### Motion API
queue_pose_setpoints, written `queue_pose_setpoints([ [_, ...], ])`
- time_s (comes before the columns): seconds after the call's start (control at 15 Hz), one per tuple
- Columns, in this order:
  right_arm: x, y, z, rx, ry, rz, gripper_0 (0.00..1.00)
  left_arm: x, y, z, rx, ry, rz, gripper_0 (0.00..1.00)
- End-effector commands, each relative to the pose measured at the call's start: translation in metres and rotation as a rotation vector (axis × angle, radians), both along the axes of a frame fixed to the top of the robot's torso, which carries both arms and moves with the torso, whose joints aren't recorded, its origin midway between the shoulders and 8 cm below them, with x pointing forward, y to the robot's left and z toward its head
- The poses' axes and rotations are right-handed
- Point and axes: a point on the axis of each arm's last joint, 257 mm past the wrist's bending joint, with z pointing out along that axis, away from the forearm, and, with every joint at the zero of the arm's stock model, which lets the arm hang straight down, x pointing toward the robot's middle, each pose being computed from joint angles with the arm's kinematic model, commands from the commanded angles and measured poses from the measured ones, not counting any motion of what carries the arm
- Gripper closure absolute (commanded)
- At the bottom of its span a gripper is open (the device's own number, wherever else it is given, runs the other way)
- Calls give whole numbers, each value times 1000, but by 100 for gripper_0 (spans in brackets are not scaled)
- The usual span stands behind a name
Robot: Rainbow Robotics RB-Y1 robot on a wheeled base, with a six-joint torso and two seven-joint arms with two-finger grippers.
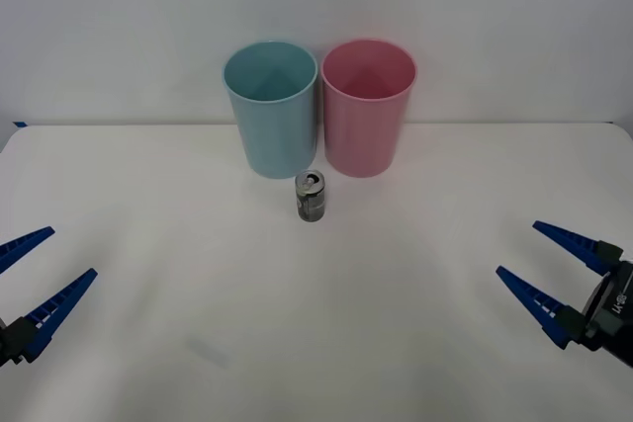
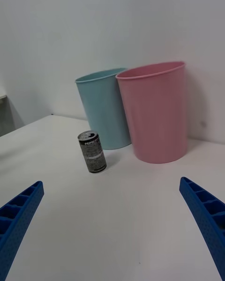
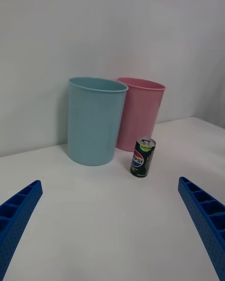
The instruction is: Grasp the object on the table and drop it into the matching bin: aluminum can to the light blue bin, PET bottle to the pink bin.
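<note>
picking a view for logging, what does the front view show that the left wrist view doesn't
Only the front view shows both arms: left end effector and right end effector, each open and raised at the table's sides, plus the can's pull-tab top from above. Only the left wrist view shows the logo on the aluminum can. Both show the can upright before the gap between the light blue bin and pink bin.

a plain pale wall [image 1: 495, 7] stands behind everything.
</note>
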Motion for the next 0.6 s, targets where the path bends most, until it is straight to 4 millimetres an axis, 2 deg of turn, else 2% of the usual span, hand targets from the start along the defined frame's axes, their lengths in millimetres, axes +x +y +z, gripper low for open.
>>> queue_pose_setpoints([
  [0.07, 12, 16, -9, -2, -1, 20, 0, 0, 0, 0, 0, 0, 0, 0],
  [0.33, 33, 38, -27, -29, -10, 22, 0, 0, 0, 0, 0, 0, 0, 0],
  [0.6, 58, 56, -37, -85, -58, -33, 0, 0, 0, 0, 0, 0, 0, 0],
])
